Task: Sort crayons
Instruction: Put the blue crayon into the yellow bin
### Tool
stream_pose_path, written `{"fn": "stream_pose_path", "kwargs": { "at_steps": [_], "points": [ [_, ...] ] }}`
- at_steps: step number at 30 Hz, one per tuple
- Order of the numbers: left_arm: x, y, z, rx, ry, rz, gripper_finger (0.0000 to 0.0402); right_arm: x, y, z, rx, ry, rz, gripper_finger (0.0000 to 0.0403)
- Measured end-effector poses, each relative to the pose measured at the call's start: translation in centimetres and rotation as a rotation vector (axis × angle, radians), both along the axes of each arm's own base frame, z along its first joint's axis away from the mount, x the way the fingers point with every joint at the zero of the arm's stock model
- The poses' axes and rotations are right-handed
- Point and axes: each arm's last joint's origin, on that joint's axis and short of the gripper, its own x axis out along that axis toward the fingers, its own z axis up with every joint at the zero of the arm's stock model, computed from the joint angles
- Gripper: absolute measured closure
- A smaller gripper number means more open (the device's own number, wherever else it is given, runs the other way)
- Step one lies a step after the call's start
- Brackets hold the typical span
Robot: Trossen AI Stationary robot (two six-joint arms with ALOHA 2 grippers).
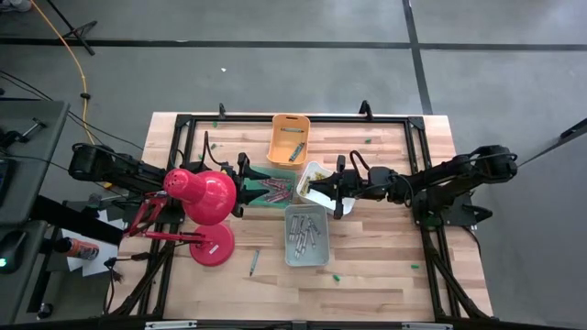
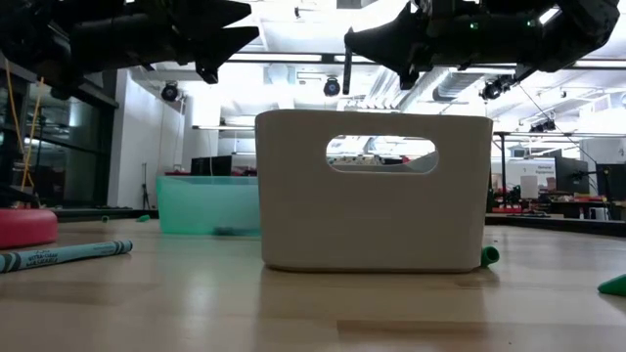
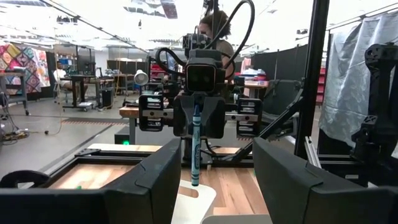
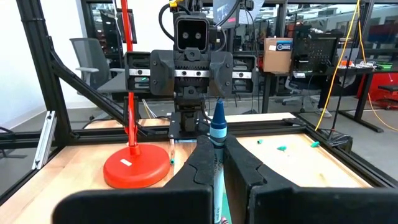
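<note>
High view: red lamp (image 1: 204, 197) hides most of the left tool (image 1: 244, 183), fingers spread, empty; right tool (image 1: 321, 190) hangs over the white bin (image 1: 312, 174). Low view: grey bin (image 2: 374, 191) blocks the counter (image 2: 313, 308) behind; loose crayon (image 2: 61, 256) lies near the lamp's base. Right wrist view: right tool clamps a blue crayon (image 4: 217, 127) upright.

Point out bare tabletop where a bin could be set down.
Bare wood lies right of the grey bin, toward the table front edge, and left of the orange bin. The middle is crowded: bins, red lamp, both grippers.

A white plastic bin with a handle slot (image 2: 375, 192) stands mid-desk; a teal paper-wrapped crayon (image 2: 65, 255) lies left.
</note>
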Motion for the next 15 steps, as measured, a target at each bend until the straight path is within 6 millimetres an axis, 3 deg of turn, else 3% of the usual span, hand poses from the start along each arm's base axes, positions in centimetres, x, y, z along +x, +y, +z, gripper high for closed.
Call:
{"fn": "stream_pose_path", "kwargs": {
  "at_steps": [10,15],
  "points": [
    [0.0,0.1,0.0,-0.004,-0.001,0.02,0.0215,0.0,-0.2,-0.2,0.0,0.016,-0.036,0.0402],
    [-0.1,0.1,0.3,-0.007,-0.028,0.031,0.0215,1.3,-3.6,-1.0,0.061,0.013,-0.329,0.0402]
  ]
}}
